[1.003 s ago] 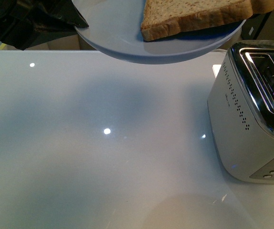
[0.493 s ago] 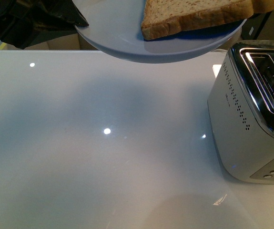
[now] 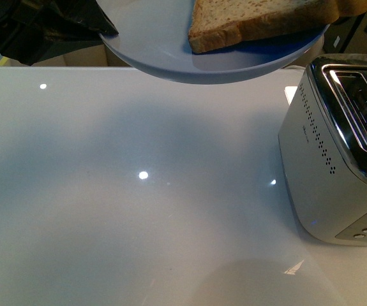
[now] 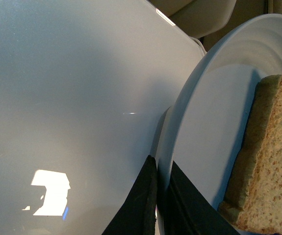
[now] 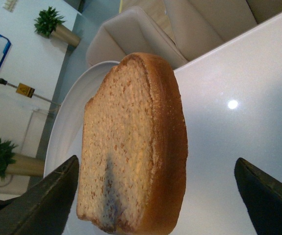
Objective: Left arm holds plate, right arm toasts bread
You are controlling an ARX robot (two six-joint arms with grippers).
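Observation:
The pale blue-grey plate [image 3: 164, 38] is held up above the white table at the top of the front view. The slice of brown bread [image 3: 260, 19] lies on it, toward the right. My left gripper [image 3: 49, 29] is black, at the top left, shut on the plate's left rim. In the left wrist view its fingers [image 4: 145, 205] pinch the plate's rim [image 4: 199, 98], with the bread [image 4: 268, 166] close by. In the right wrist view my right gripper [image 5: 158, 196] is open, its fingers [image 5: 52, 200] wide on either side of the bread [image 5: 131, 156] on the plate [image 5: 69, 122], not touching it.
A silver two-slot toaster [image 3: 336, 153] stands on the table at the right, slots up, buttons on its front end. The glossy white table [image 3: 138, 204] lies under the plate. Beige chairs [image 5: 150, 34] stand beyond the table's far edge.
The plate and bread have risen very slightly in the front view. My right gripper has moved too, its dark tip now showing at the top right edge, above the toaster.

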